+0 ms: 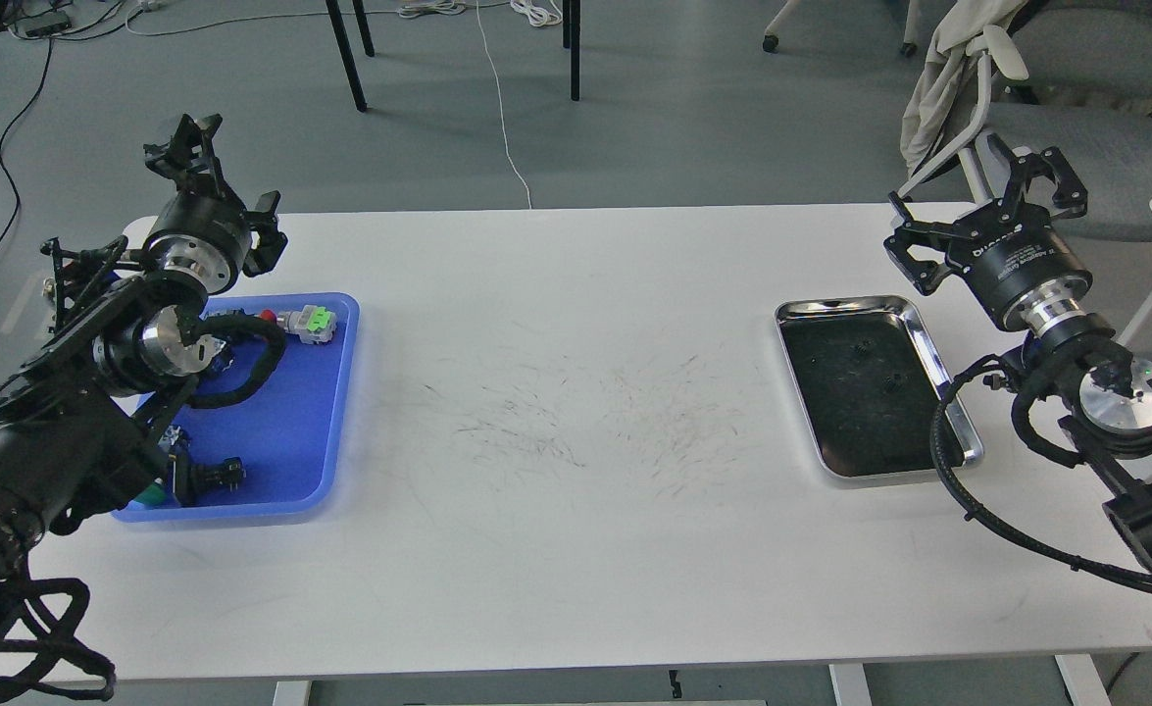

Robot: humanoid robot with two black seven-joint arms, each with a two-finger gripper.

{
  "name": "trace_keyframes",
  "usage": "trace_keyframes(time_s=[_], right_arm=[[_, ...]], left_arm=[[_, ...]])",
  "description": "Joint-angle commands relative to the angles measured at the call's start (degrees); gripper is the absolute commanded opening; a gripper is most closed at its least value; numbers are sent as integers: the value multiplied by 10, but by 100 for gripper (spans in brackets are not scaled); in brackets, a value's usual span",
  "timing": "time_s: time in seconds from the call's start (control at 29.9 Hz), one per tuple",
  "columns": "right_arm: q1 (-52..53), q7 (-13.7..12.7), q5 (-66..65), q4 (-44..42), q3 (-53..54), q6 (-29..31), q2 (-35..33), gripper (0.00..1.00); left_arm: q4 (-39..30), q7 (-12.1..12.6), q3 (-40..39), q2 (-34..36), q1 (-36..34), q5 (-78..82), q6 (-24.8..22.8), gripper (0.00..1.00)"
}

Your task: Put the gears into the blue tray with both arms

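From the head view, the two gears (877,365) lie as small dark rings inside the steel tray (958,412), one near its far middle and the other just nearer and to the right; both are hard to pick out against the tray's dark floor. The blue tray (325,451) sits well to the left of the steel tray, across the scuffed white table (576,549), and already holds several push-button switches (307,323).

Neither gear is yet gripped, so the step in hand appears to be the first pick. To do it well, the right gripper (1012,188) should probably come straight down over one gear, fingers either side of the ring and clear of the steel rim, closing gently so the small part does not skid.

The right arm is raised beyond the far right corner of the steel tray, wrist tilted up, its fingers spread apart and empty. The left arm hovers over the far left corner of the blue tray; the left gripper (186,140) points up and away, and its fingers are apart.
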Motion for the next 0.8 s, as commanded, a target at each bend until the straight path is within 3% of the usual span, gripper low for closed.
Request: trace_keyframes(time_s=[0.0, 0.57, 0.77], right_arm=[[0, 2, 0, -2, 1, -2, 0, 99], [5, 3, 0, -28, 4, 3, 2, 99], [12, 2, -1, -42, 0, 4, 34, 99]], left_arm=[[0, -1, -8, 3, -1, -8, -12, 98], [4, 3, -9, 20, -4, -9, -54, 98], [4, 5, -17, 22, -3, -15, -58, 99]])
